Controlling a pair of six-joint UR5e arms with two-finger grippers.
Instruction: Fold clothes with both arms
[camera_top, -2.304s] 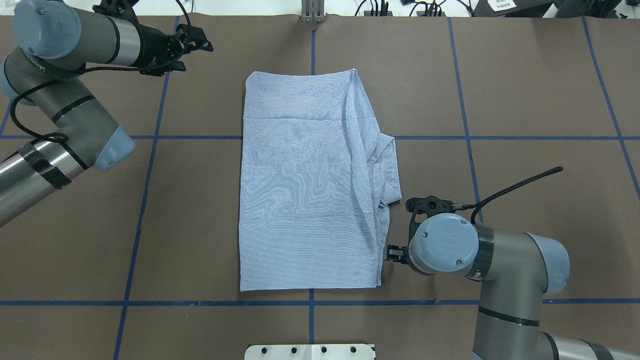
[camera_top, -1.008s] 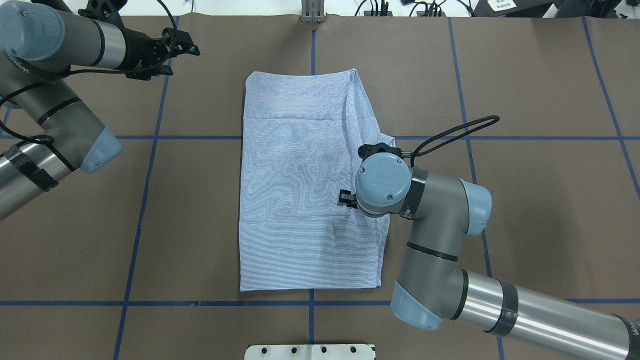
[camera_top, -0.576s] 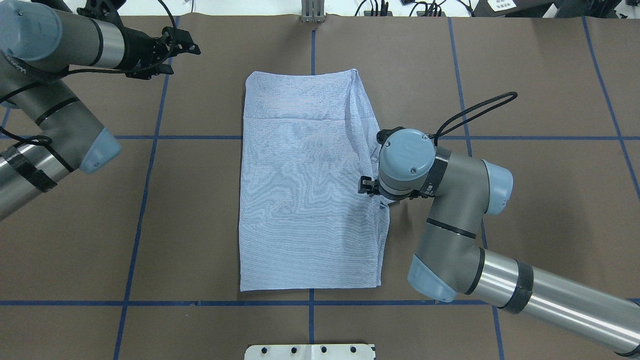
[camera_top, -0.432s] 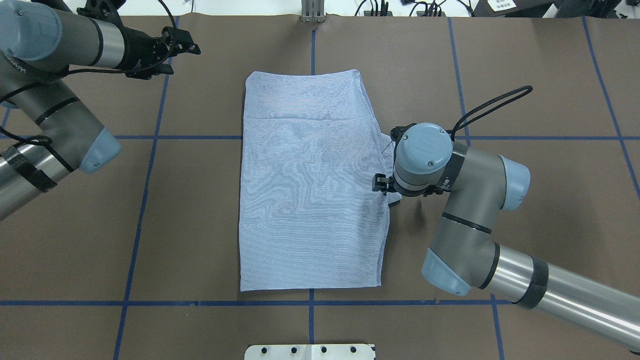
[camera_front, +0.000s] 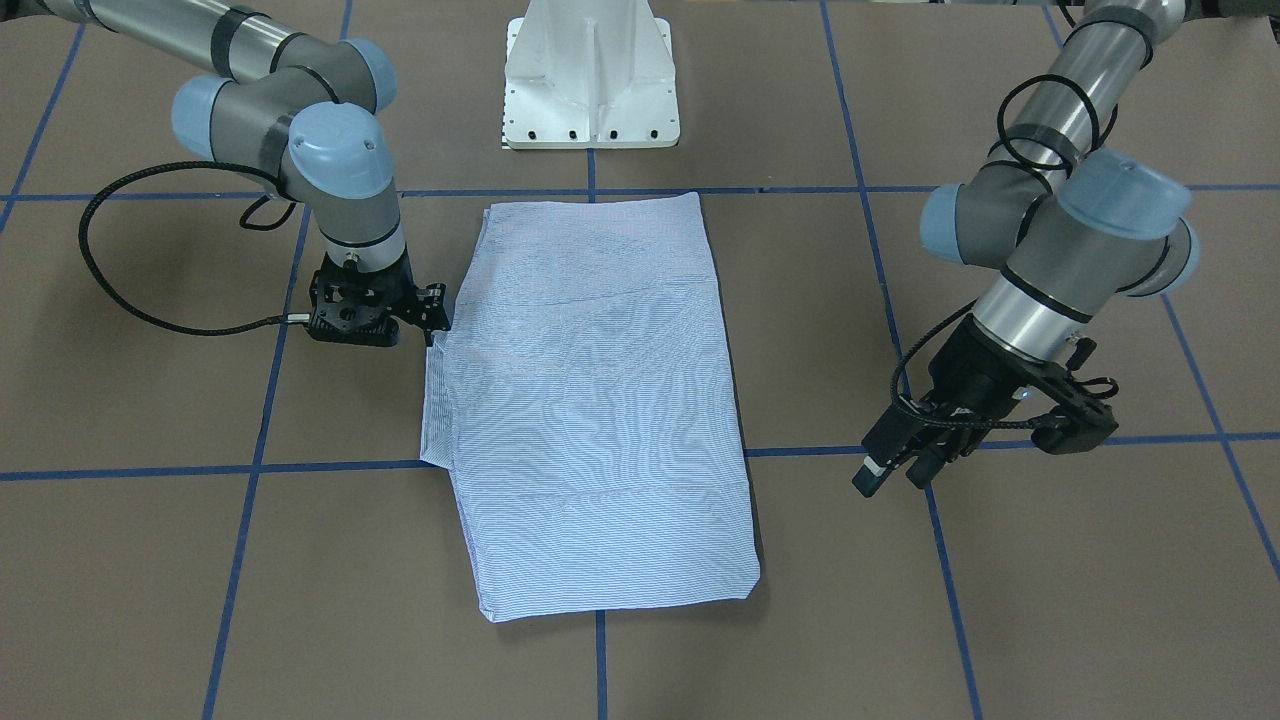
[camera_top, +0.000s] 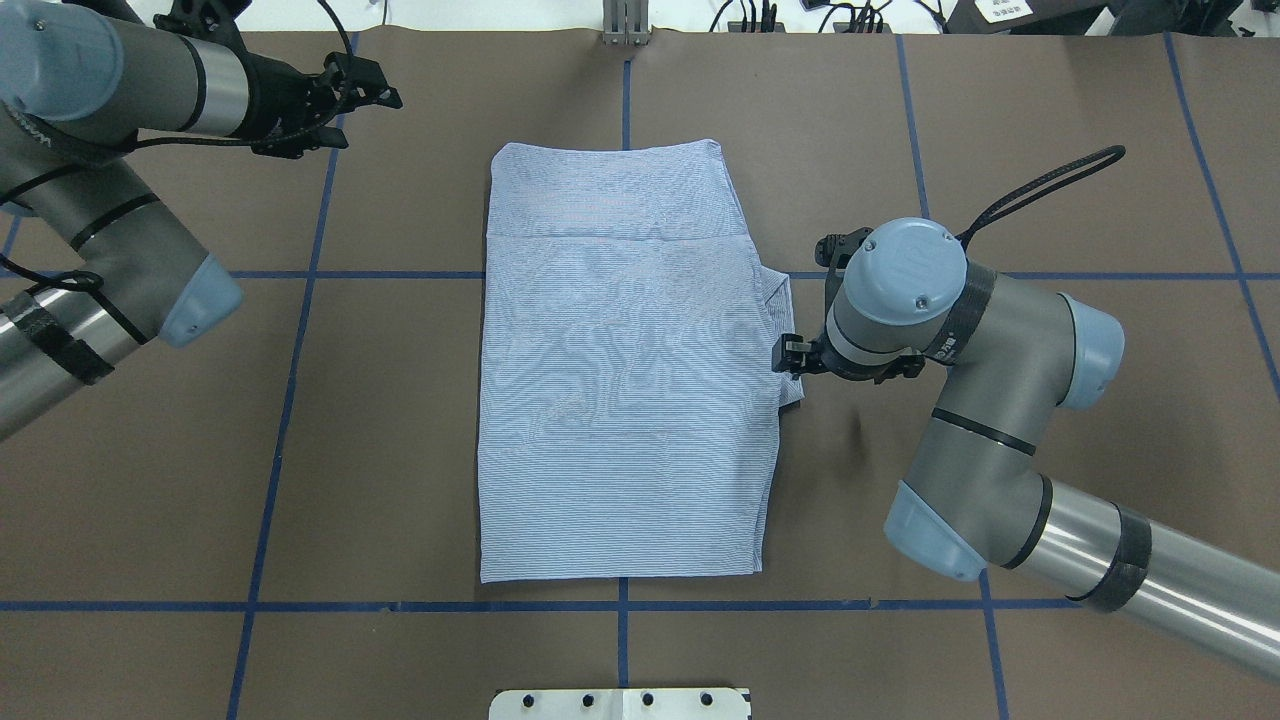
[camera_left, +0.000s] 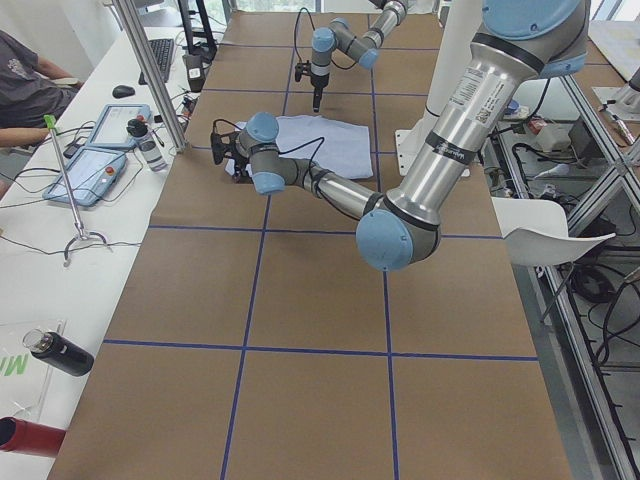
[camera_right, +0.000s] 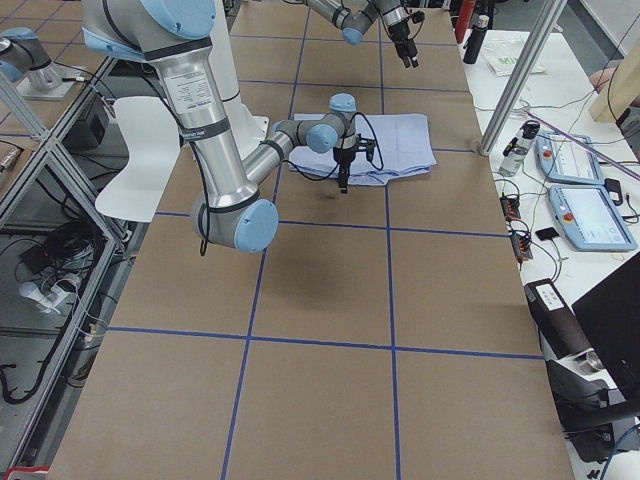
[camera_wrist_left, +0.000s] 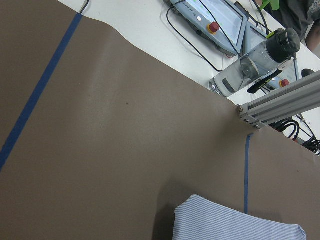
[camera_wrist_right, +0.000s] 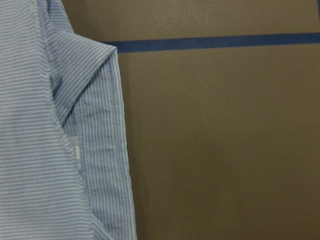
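The light blue striped shirt (camera_top: 620, 380) lies folded as a flat rectangle in the middle of the table (camera_top: 400, 450). It also shows in the front view (camera_front: 590, 400). A collar flap (camera_top: 785, 330) sticks out at its right edge, and the right wrist view shows that flap (camera_wrist_right: 100, 150) with a small white label. My right gripper (camera_top: 790, 357) points down, low at this edge (camera_front: 436, 318). Its fingers are open and no cloth is lifted. My left gripper (camera_top: 385, 85) hovers open and empty, off the shirt's far left corner (camera_front: 890, 478).
The white pedestal base (camera_front: 590, 70) stands at the robot's side of the table. Blue tape lines (camera_top: 300, 274) cross the brown table top. Beyond the far edge are an aluminium post (camera_wrist_left: 280, 102), a bottle (camera_wrist_left: 255, 65) and tablets (camera_left: 100, 150).
My right gripper has swept from over the shirt's right half out to its right edge. The raised fold along that side now lies flatter. The left arm has hardly moved.
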